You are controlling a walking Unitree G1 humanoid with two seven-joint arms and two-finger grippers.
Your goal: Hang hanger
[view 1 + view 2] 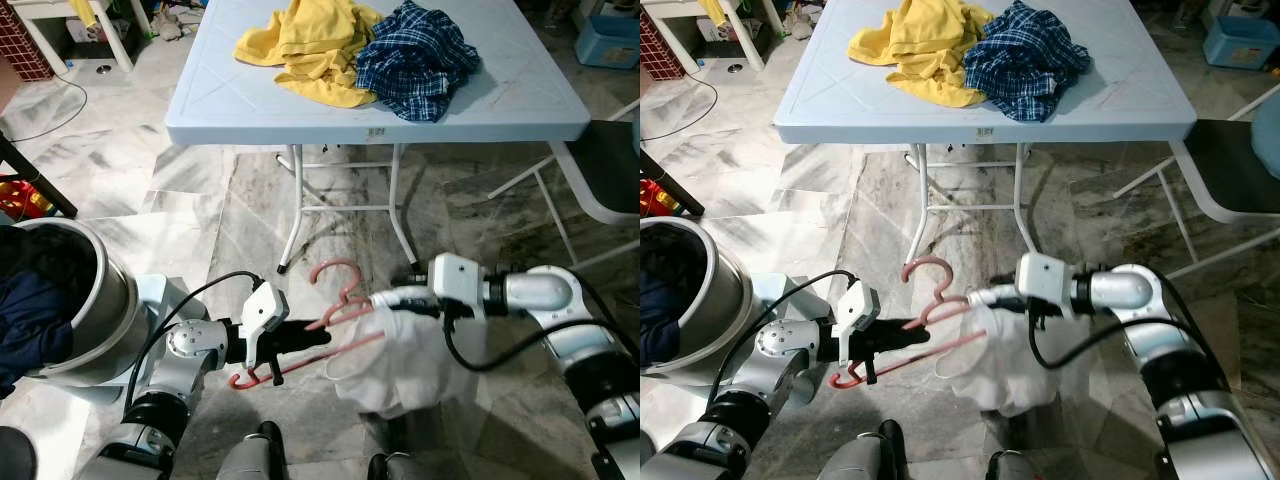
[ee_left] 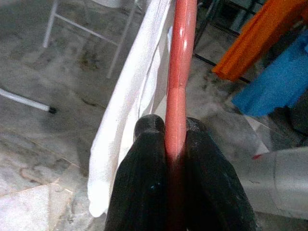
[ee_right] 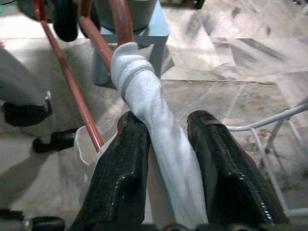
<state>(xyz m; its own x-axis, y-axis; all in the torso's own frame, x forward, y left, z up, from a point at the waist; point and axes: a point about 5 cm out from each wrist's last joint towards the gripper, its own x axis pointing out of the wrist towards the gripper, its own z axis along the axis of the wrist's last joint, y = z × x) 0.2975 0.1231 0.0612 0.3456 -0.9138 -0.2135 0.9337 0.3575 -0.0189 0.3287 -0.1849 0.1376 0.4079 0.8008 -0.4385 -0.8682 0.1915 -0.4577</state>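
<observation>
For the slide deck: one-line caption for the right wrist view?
Right tool open around white garment draped over the red hanger.

Left tool (image 1: 318, 336) clamped shut low in front, right tool (image 1: 380, 299) open, arms reaching inward

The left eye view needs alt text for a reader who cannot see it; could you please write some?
The left gripper holds a pink hanger while the right gripper is open around a white garment draped on it. Beyond them a light blue table carries a yellow garment and a blue plaid shirt.
</observation>
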